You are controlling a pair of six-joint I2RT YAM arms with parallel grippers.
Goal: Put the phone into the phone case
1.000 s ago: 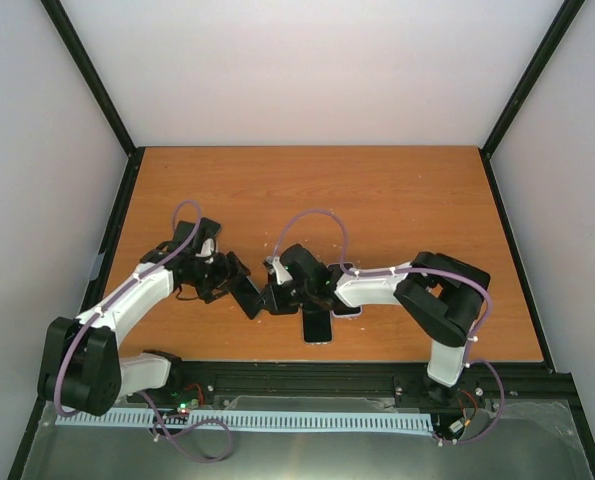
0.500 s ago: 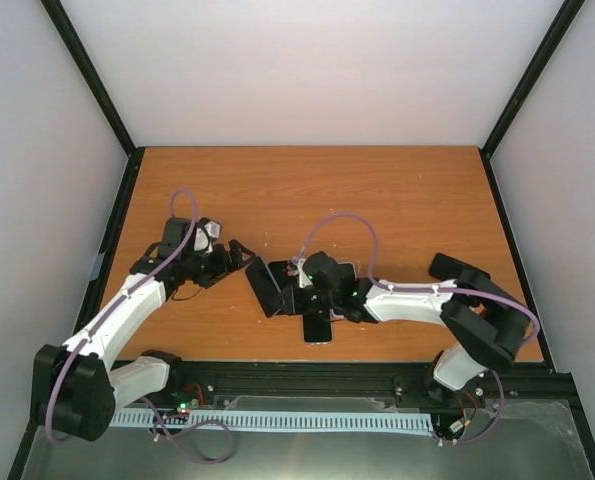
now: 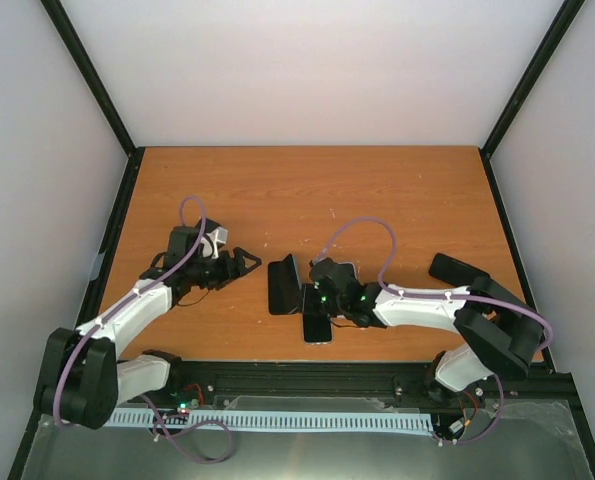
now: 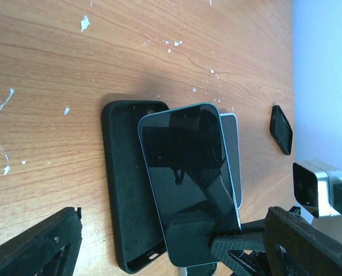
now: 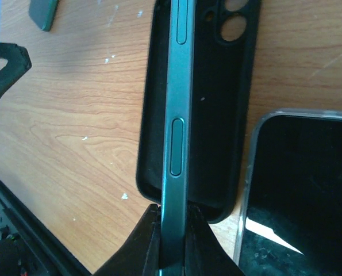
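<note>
The phone is being seated in the case. The right claw [image 5: 173,233] is clenched on the bottom end of the phone [image 5: 176,115]. It holds the phone tipped up on one long edge, with the side buttons facing the wrist camera.

The case [image 5: 231,109] lies open side up on the surface [image 5: 73,115], directly under and ahead of the claw's tips. Its camera holes are at the end farthest from the claw. In the left wrist view the phone leans over the case, with one long edge low along a case wall and the other raised. Whether that low edge touches the case floor I cannot tell.

A second phone [image 5: 300,190] lies flat, screen up, just beside the case, to the right of the claw in its own view.

The left claw [image 3: 243,263] is released, its fingers spread wide and holding nothing. It hovers apart from the case, on the side away from the right claw.

The next move, as I judge it, is to roll the phone down flat about its low edge until it sits square inside the case walls. The camera end should go toward the holes, and then the corners need pressing in. The case is loose and looks soft, so it may slide or lift under that push. The left claw is well placed to steady it. The second phone is close enough that the phone's raised edge could catch on it on the way down.
</note>
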